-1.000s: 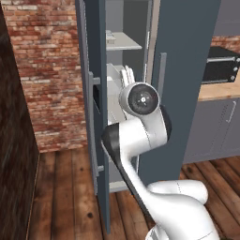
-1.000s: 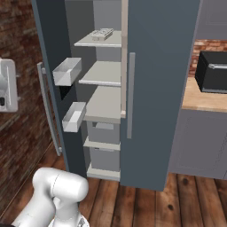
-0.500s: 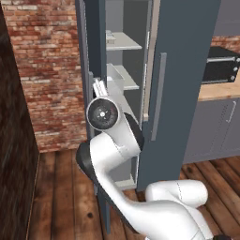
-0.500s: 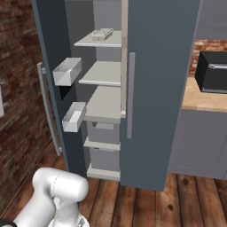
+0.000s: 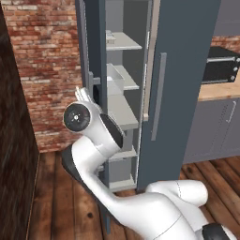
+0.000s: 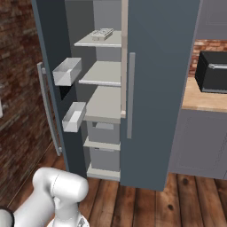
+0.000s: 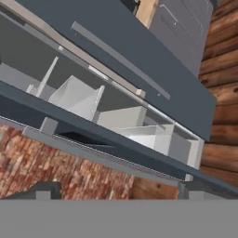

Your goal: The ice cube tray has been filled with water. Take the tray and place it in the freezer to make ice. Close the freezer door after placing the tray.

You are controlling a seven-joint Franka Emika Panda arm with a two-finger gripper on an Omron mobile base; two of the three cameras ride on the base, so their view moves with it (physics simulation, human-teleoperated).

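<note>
**Freezer, door standing open**

Wood-plank floor (image 6: pixel 186 199); red brick wall (image 5: pixel 42 61); dark oven (image 6: pixel 215 73) on pale counter (image 6: pixel 199 99); ice cube tray (image 6: pixel 101 34) lies on freezer's (image 6: pixel 164 66) top shelf; freezer door (image 6: pixel 51 66) ajar; tool (image 7: pixel 114 197) spread wide, holding nothing; no legible writing.

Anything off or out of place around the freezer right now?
Nothing spilled or askew. The ice cube tray lies flat on the top shelf; the freezer door stands open, which fits a close not yet done.
</note>
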